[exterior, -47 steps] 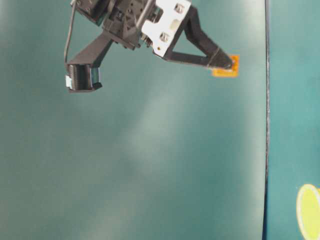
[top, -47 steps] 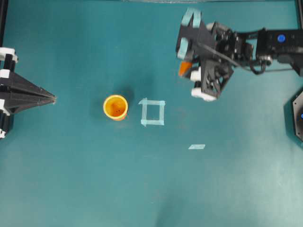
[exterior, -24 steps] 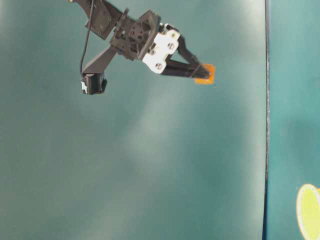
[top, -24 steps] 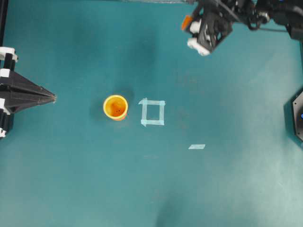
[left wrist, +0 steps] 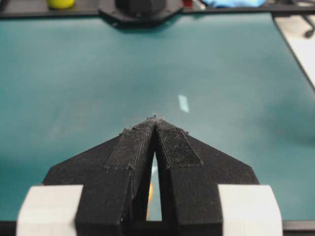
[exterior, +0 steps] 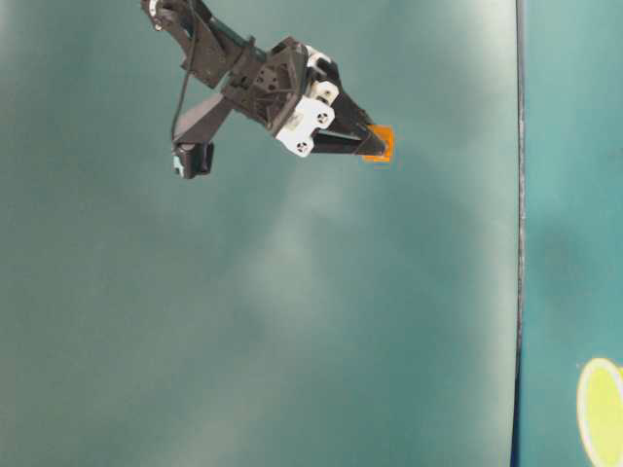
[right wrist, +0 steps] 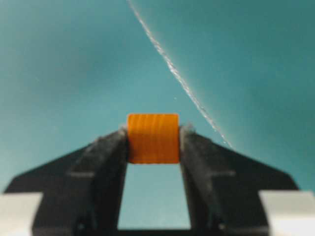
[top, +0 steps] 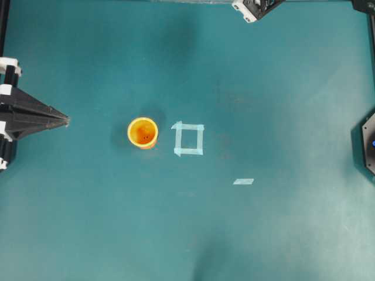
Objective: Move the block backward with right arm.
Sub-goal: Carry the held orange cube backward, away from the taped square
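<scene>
The small orange block point(right wrist: 153, 138) is pinched between the two black fingertips of my right gripper point(right wrist: 153, 140), which is shut on it. In the table-level view the block point(exterior: 379, 143) sits at the tip of the right gripper point(exterior: 372, 146), far back over the teal table. From overhead only a white and black corner of the right arm point(top: 253, 7) shows at the top edge; the block is out of that view. My left gripper point(top: 66, 122) rests at the left side, its fingers point(left wrist: 133, 147) shut together on nothing.
A round yellow-orange cup point(top: 143, 133) stands left of the pale tape square point(top: 189, 139). A short tape strip point(top: 244, 181) lies to the lower right. A black base point(top: 369, 143) sits at the right edge. A thin pale line point(right wrist: 177, 76) crosses the surface beyond the block.
The right arm has carried the block backward, from right of the tape square past the top edge of the overhead view and fully out of it. The left gripper has stayed still.
</scene>
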